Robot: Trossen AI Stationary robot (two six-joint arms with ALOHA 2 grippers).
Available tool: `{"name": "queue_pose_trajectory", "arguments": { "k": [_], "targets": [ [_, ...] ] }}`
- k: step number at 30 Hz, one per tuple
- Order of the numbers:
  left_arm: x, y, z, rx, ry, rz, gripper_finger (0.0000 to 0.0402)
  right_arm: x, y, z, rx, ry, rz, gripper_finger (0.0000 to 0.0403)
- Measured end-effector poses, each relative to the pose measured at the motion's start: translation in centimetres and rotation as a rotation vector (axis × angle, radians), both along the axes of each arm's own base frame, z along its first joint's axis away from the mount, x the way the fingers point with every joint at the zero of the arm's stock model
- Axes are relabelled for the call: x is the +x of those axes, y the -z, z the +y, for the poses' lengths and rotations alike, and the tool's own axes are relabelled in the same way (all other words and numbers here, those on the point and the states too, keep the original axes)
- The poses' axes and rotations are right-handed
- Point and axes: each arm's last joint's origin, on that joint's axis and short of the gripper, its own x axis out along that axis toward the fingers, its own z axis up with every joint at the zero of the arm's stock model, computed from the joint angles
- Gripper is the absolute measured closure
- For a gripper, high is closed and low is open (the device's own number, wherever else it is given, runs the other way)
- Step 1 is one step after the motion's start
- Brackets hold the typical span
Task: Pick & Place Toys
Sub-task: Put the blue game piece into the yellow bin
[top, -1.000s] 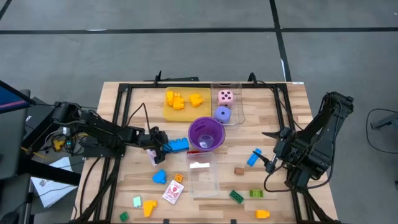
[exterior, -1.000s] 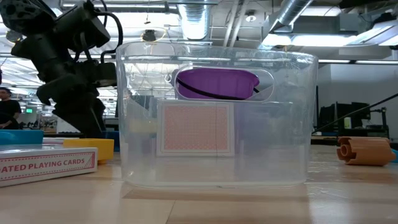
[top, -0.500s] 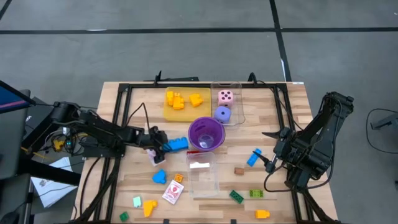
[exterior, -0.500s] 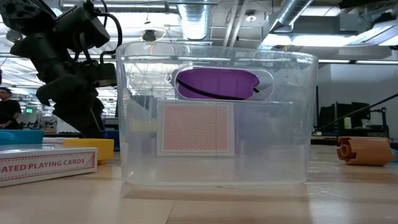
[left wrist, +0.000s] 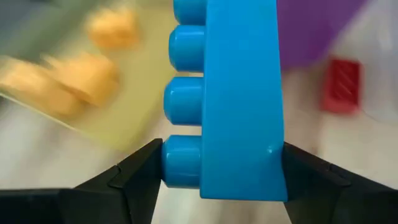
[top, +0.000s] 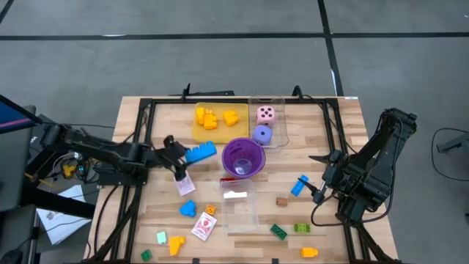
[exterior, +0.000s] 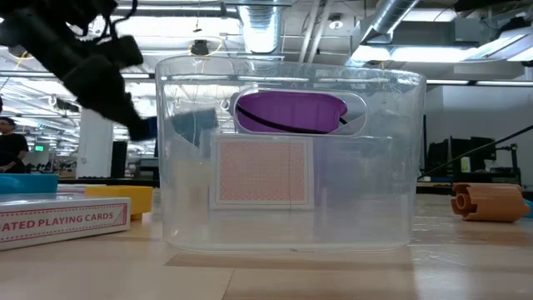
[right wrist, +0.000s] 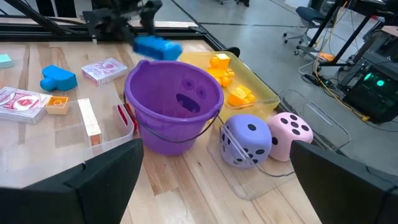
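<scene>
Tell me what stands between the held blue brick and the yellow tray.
Nothing visible. The left gripper holds the blue plastic brick just short of the yellow tray; the purple bucket sits off to the side.

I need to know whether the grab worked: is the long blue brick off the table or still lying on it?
Off the table. The left gripper pinches the blue brick between its fingers, and the low view shows it raised.

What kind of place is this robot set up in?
Probably a robotics lab in an open industrial workspace: exposed ceiling ducts hang overhead, office chairs and equipment stands fill the floor behind, and the wooden table carries two mounted arms with scattered toys.
</scene>
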Motion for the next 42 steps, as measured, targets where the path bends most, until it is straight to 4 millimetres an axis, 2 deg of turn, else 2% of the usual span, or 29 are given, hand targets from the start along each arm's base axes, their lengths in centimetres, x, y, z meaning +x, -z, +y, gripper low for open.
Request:
{"name": "queue_pose_trajectory", "arguments": {
  "k": [4,7,13,17,23,27,33,42],
  "targets": [
    [0.3,-1.8,1.5,0.189,-0.027,-0.089,0.0145,0.0,0.0,0.0,-0.006,-0.001,0.003,0.0005],
    [0.9,-3.3,3.4,0.278,-0.028,-0.136,0.0145,-0.1,0.0,-0.1,-0.013,-0.001,0.008,0.0005],
    [2.6,-5.8,8.2,0.299,-0.002,-0.093,0.0145,-0.2,0.0,-0.3,-0.035,-0.001,0.020,0.0005],
    [4.9,-6.4,11.0,0.262,0.092,-0.042,0.0145,-0.2,0.0,-0.4,-0.051,-0.001,0.028,0.0005],
    [8.9,-6.3,14.5,0.215,0.174,0.110,0.0145,-0.2,0.0,-0.4,-0.053,0.000,0.029,0.0005],
    [10.5,-5.7,16.0,0.178,0.201,0.187,0.0145,-0.2,0.0,-0.4,-0.049,0.000,0.026,0.0005],
    [11.0,-3.8,17.2,0.048,0.266,0.236,0.0145,-0.1,0.0,-0.2,-0.023,-0.001,0.019,0.0005],
    [12.0,-1.4,17.7,-0.005,0.317,0.264,0.0145,0.0,0.1,0.0,0.015,-0.002,0.020,0.0005]
  ]
}}
